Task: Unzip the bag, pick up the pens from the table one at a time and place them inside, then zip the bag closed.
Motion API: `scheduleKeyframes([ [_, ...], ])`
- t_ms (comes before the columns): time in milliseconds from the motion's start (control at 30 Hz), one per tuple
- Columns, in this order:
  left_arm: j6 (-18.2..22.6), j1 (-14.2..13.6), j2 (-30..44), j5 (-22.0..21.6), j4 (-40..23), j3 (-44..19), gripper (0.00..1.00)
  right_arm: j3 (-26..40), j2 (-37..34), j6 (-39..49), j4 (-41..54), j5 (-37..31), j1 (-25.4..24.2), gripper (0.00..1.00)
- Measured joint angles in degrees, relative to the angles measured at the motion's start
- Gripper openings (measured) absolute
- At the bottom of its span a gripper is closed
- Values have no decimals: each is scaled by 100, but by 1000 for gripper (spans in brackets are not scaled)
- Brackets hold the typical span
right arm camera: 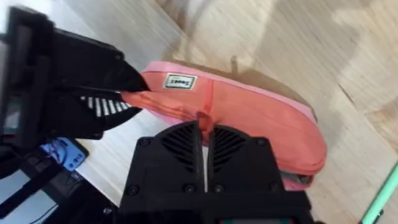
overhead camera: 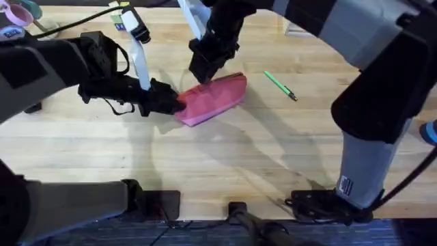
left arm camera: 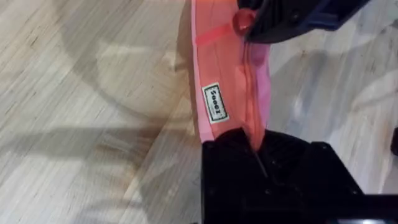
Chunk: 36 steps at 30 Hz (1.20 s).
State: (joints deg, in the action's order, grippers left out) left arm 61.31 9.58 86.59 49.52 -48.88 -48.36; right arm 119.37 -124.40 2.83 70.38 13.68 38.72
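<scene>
The pink-red bag (overhead camera: 215, 98) lies mid-table on the wooden table (overhead camera: 225, 164), its white label (left arm camera: 215, 102) facing up. My left gripper (overhead camera: 175, 102) is shut on the bag's left end, and the fabric runs in between its black fingers (left arm camera: 258, 146). From above, my right gripper (overhead camera: 203, 70) is shut on the red zipper pull (right arm camera: 203, 118) near the middle of the zipper line (left arm camera: 247, 81). The zipper looks closed from my left gripper to the pull and open to the right of it. One green pen (overhead camera: 280, 85) lies on the table to the right of the bag, apart from it, also seen as pen (right arm camera: 380, 200).
A white strip and a small boxy item (overhead camera: 138, 41) lie behind the left arm. A pink and teal object (overhead camera: 20, 14) sits at the far left corner, and a blue thing (overhead camera: 430, 131) at the right edge. Bare wood stretches in front of the bag.
</scene>
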Motion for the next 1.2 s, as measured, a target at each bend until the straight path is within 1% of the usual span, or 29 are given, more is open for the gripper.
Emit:
scheduleKeyframes([
  [133, 0, 16, 0, 27, 13, 0, 42, 148, 0, -4, -26, 245, 22, 31],
  [433, 1, 48, 0, 35, 22, 0, 42, 151, 0, -70, -402, 555, 90, 31],
  [700, 1, 48, 0, 33, -17, 0, 41, 151, 0, -108, -443, 605, 301, 31],
  [900, -1, 48, 0, 39, -15, 0, 41, 151, -45, -113, -426, 639, 344, 31],
  [1100, 1, 48, 0, 62, 7, 0, 41, 151, -278, -181, -625, 1306, 487, 31],
  [1200, 6, 53, 0, 46, -12, 15, 41, 151, -318, -200, -653, 1377, 568, 31],
])
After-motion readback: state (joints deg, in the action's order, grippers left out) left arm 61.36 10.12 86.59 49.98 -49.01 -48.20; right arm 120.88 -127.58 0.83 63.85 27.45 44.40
